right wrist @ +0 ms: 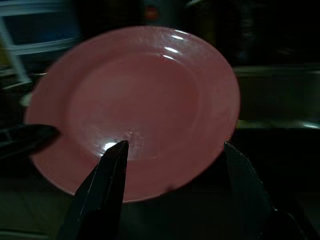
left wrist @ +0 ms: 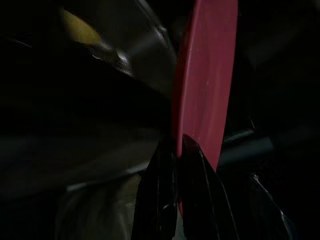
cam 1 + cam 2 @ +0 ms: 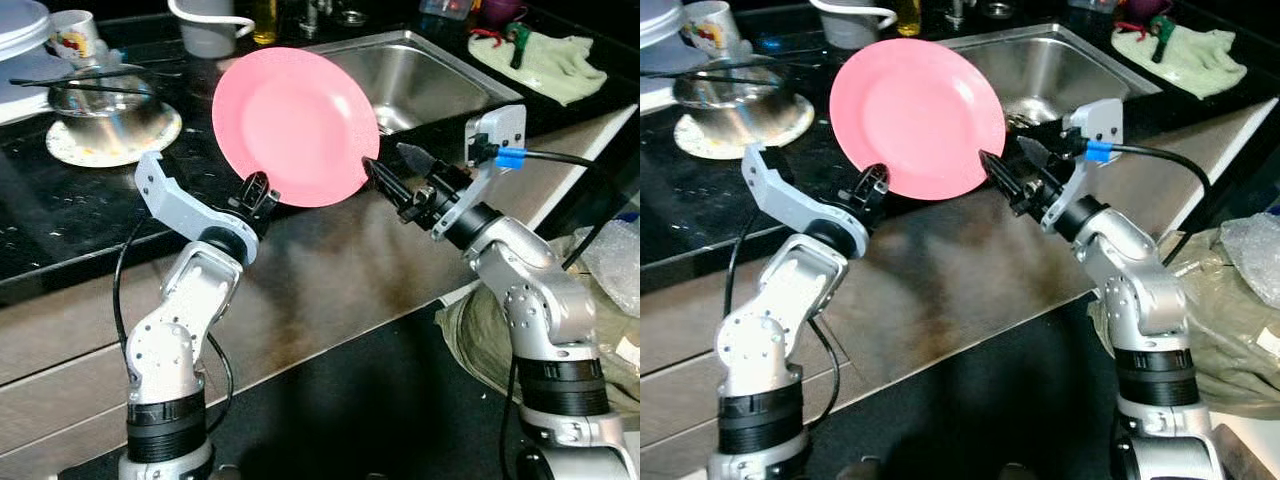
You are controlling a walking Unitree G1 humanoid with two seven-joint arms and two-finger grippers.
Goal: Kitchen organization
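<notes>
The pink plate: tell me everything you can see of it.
The pink plate is round, plain and glossy, with a shallow well and a broad rim; it looks like plastic or glazed ceramic. It is held up on edge, tilted, above the dark counter beside the steel sink. The left pincer is shut on its lower rim. The right pincer is open, at its lower right edge.

Both arms have silver metal shells with small dark screws and black ribbed rings near the base. The left gripper (image 3: 258, 189) and the right gripper (image 3: 398, 172) have long black fingers. Each wrist carries a grey bracket. Black cables run along both arms, one with a blue plug (image 3: 510, 157).
</notes>
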